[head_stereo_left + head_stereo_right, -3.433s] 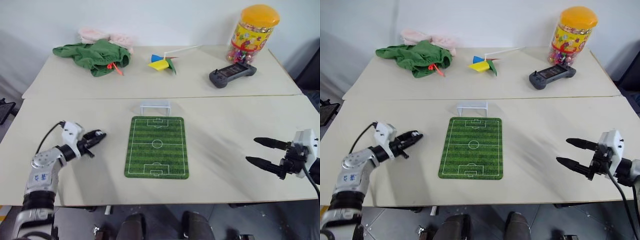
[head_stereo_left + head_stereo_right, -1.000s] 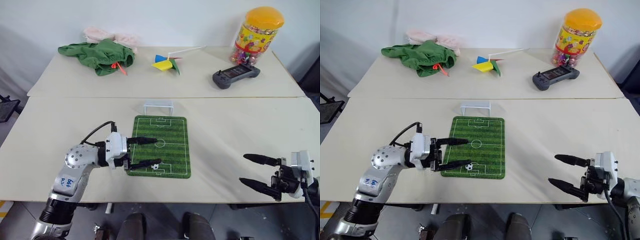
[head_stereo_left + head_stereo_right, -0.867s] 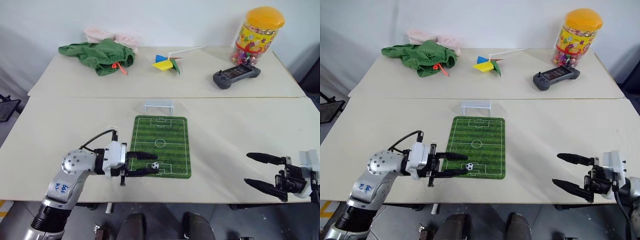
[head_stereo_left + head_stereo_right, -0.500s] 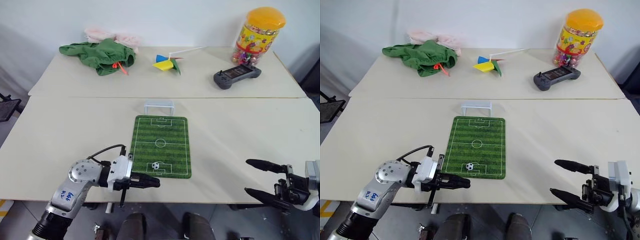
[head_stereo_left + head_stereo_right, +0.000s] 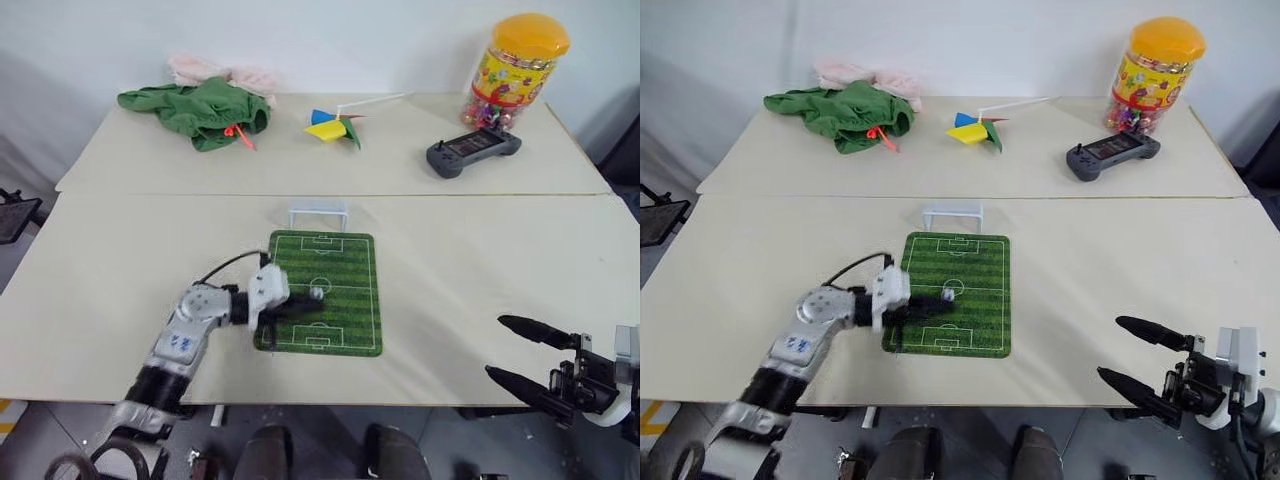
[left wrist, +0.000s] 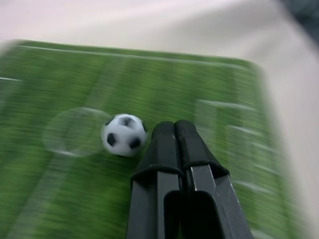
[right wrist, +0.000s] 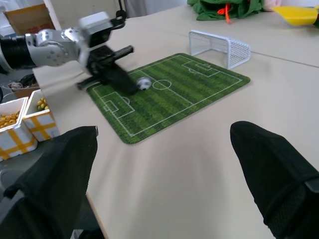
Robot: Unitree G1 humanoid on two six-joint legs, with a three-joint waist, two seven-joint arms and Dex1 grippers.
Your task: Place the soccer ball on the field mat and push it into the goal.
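The soccer ball (image 5: 317, 293) lies on the field mat (image 5: 345, 320), close to the centre circle. My left gripper (image 5: 303, 306) is shut and empty, low over the mat, with its tips right beside the ball on the near side. In the left wrist view the ball (image 6: 124, 135) sits just off the closed fingertips (image 6: 164, 130); touching or a hair apart, I cannot tell. The white goal (image 5: 317, 213) stands on the table just past the mat's far end. My right gripper (image 5: 523, 350) is open and empty at the table's near right edge, far from the mat.
On the far table lie a green cloth (image 5: 196, 110), a yellow-and-blue paper pinwheel (image 5: 330, 125), a dark game controller (image 5: 472, 150) and a yellow-lidded candy jar (image 5: 510, 70). Yellow-and-white bins (image 7: 22, 122) stand below the table's left side.
My left gripper shut, drew back past the mat's near edge, then came forward onto the mat. The ball has rolled from the near penalty box up toward the centre circle.
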